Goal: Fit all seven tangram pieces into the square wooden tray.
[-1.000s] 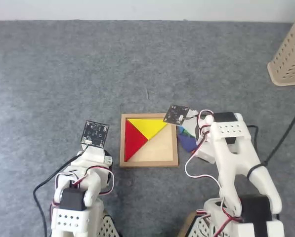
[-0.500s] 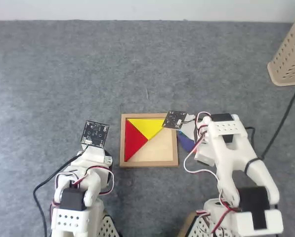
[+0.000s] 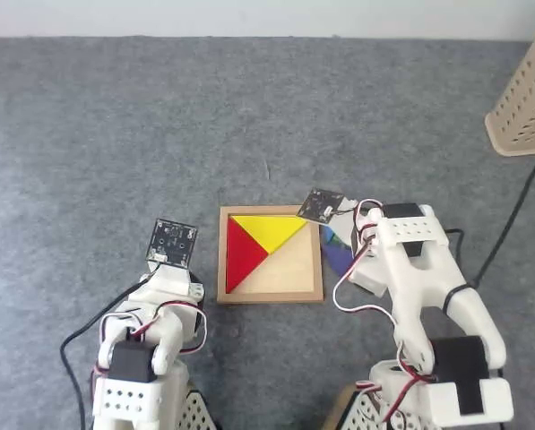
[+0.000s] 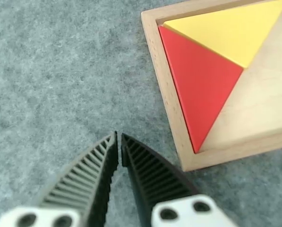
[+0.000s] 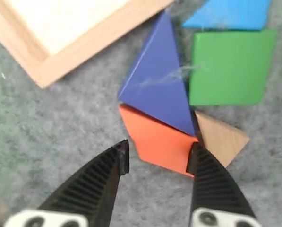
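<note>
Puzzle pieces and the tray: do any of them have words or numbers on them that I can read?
There is no text that can be read.
Wooden tray, yellow triangle, red triangle: plain, no print.
Dark blue triangle, green piece, orange piece: plain, no print.
Left arm's circuit board and right arm's circuit board: tiny marks, too small to read.

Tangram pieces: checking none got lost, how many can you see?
7. In the wooden tray: yellow triangle and red triangle. On the carpet beside it: dark blue triangle, green quadrilateral, light blue piece, orange piece, tan triangle.
</note>
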Tool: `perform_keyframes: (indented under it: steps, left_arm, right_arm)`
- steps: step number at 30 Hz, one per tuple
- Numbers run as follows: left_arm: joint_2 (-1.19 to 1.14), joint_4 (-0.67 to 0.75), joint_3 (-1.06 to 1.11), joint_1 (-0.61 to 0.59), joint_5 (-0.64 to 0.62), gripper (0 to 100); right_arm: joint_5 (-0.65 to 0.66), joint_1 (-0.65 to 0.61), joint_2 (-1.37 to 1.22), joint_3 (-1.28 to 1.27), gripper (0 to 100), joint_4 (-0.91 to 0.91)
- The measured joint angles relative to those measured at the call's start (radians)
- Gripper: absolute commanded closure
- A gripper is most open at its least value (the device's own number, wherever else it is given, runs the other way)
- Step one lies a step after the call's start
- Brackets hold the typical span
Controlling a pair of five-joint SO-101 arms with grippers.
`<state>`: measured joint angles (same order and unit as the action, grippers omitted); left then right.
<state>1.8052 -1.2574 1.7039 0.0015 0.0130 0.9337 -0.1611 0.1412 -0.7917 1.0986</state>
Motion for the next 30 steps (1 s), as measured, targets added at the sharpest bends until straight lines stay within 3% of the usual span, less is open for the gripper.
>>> perform_keyframes:
  steps: [9,17,24,30]
  left_arm:
    - [0.0,0.0,0.0,0.0,0.0,99]
    - [0.0,0.0,0.0,0.0,0.0,99]
    - [0.0,0.0,0.0,-0.002,0.0,99]
    - [0.0,0.0,0.0,0.0,0.0,99]
  right_arm:
    - [-0.089,-0.144,0.0,-0.003,82.1,0.005]
    - [-0.143,-0.138,0.08,-0.034,81.8,0.011]
    - [0.026,-0.155,0.186,-0.13,81.7,0.018]
    - [0.041,-0.167,0.204,-0.166,76.7,-0.009]
